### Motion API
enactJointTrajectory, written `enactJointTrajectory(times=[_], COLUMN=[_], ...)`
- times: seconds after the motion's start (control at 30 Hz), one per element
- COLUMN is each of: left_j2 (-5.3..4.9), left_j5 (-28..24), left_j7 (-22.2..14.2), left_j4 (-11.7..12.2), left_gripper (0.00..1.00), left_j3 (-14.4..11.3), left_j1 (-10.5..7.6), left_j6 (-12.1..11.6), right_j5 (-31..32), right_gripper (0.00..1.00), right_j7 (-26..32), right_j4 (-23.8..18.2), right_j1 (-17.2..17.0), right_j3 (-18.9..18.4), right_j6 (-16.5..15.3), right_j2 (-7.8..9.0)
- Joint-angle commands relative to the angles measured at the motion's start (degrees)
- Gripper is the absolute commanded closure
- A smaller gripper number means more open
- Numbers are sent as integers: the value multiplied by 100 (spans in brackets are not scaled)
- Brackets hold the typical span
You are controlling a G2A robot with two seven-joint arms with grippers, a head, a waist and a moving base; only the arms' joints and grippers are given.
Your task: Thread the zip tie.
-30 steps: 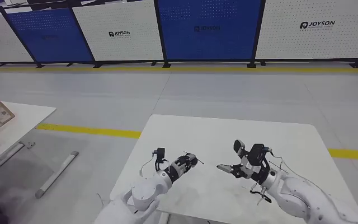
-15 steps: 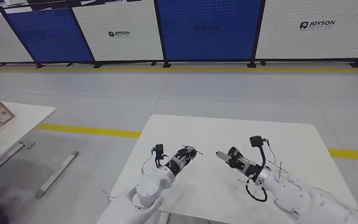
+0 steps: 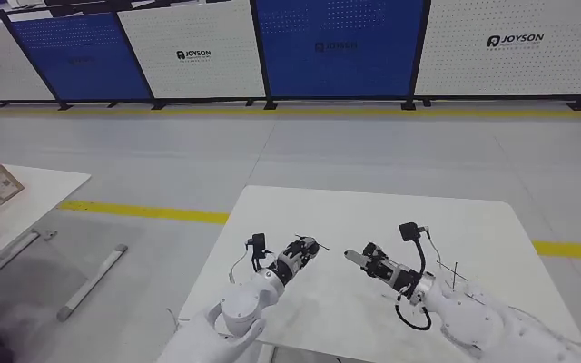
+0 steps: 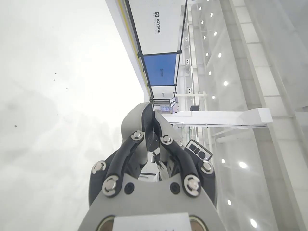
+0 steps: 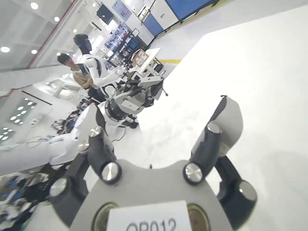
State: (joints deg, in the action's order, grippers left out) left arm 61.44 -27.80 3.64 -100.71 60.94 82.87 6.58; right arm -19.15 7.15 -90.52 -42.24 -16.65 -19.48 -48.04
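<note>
A thin black zip tie (image 3: 322,247) is pinched crosswise in my left gripper (image 3: 308,245), its ends sticking out on both sides just above the white table (image 3: 363,209). In the left wrist view the left gripper (image 4: 152,108) is shut, with the zip tie (image 4: 153,131) showing as a dark strip between the pads. My right gripper (image 3: 352,257) points at the left one from a short gap away. The right wrist view shows the right gripper (image 5: 158,112) open and holding nothing, while the left gripper (image 5: 146,88) ahead has a zip tie (image 5: 165,92) end poking out.
Thin black strips (image 3: 451,270) stick out from my right forearm. The table's left edge is close behind my left arm. Bare table surface stretches beyond both grippers toward the far edge.
My right gripper has rolled about its own axis, still pointing at the left gripper, and has moved closer to it. The left gripper shifted slightly, still holding the tie.
</note>
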Motion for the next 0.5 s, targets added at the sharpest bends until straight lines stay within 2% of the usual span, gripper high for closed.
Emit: enactJointTrajectory(times=[0.0,0.03,0.17,0.3,0.47], left_j2=[0,0,0,0,2], left_j5=[0,0,0,0,90], left_j7=[0,0,0,0,-68], left_j4=[0,0,0,0,41], left_gripper=[100,100,100,100,100], left_j3=[0,0,0,0,-4], left_j1=[0,0,0,0,18], left_j6=[0,0,0,0,-22], right_j5=[-857,-1003,-1171,-1274,-1278], right_gripper=[0,0,0,0,0], right_j7=[806,1136,1840,2463,2498], right_j4=[13,235,707,1320,1349], right_j1=[-143,-244,-552,-556,-550], right_j3=[-388,-632,-1080,-1168,-1178], right_j6=[0,0,0,0,0], right_j2=[-14,-26,-218,-554,-581])
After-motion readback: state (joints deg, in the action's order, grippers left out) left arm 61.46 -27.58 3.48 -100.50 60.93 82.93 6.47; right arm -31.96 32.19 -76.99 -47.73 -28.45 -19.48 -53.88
